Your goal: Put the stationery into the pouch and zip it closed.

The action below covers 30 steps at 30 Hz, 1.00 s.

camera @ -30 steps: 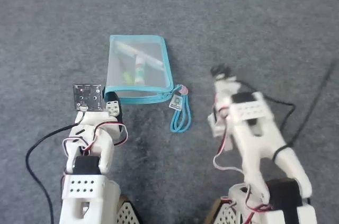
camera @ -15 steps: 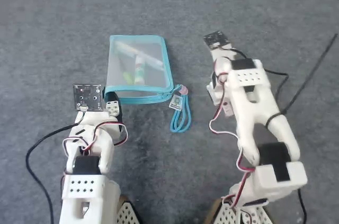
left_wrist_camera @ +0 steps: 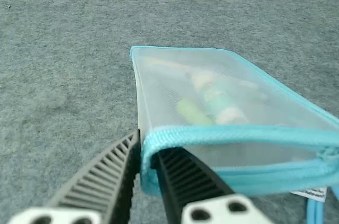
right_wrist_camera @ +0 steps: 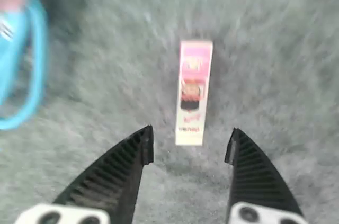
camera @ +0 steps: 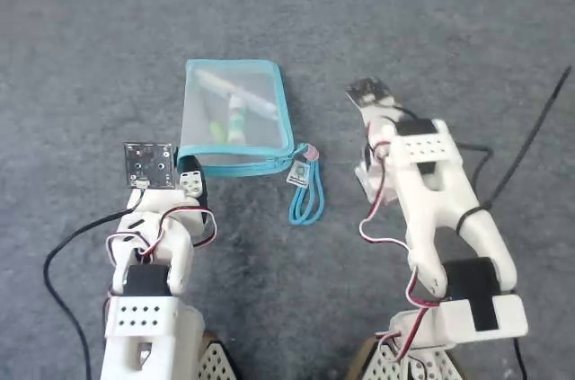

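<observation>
The translucent mesh pouch with turquoise trim point(camera: 260, 142) is held up off the grey carpet point(camera: 90, 57) at its near end, with green and white stationery pieces point(camera: 235, 119) inside it. The left gripper point(left_wrist_camera: 144, 150) pinches the pouch's near corner. The right gripper point(right_wrist_camera: 190, 139), fingers spread, hovers over a small pink-and-white rectangular box point(right_wrist_camera: 193, 91) lying to the right of the pouch's turquoise loop strap point(camera: 305, 202).

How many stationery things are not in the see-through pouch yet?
1. A small pink box lies on the grey carpet outside the pouch, right in front of the right gripper, whose fingers are open. More could be hidden under the arms.
</observation>
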{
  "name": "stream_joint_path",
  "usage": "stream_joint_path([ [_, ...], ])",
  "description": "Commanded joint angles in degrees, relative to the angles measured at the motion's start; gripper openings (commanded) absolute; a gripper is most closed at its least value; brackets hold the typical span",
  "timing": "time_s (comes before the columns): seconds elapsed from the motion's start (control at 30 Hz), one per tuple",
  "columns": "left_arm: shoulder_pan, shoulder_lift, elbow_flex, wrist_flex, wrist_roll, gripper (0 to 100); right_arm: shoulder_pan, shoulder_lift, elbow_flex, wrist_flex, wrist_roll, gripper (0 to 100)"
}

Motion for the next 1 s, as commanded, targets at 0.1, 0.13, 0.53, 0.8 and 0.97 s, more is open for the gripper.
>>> stream_joint_path([
  [0.1,0.26,-0.70,-3.12,-0.70,0.97,1,2.59,-0.13,1.67,-3.74,1.14,21.0],
  [0.13,0.26,-0.70,-3.12,-0.70,0.97,1,2.59,0.92,1.58,-3.91,1.14,21.0],
  [0.53,0.35,-0.53,-3.12,-0.79,0.97,1,2.59,4.53,1.49,-9.19,1.05,20.8],
  [0.8,0.35,-0.53,-3.12,-0.79,0.97,1,2.59,4.53,1.93,-8.66,1.58,4.5],
  [0.97,0.09,-0.62,-3.12,-0.79,0.97,1,2.68,4.62,2.02,-6.11,1.58,4.6],
])
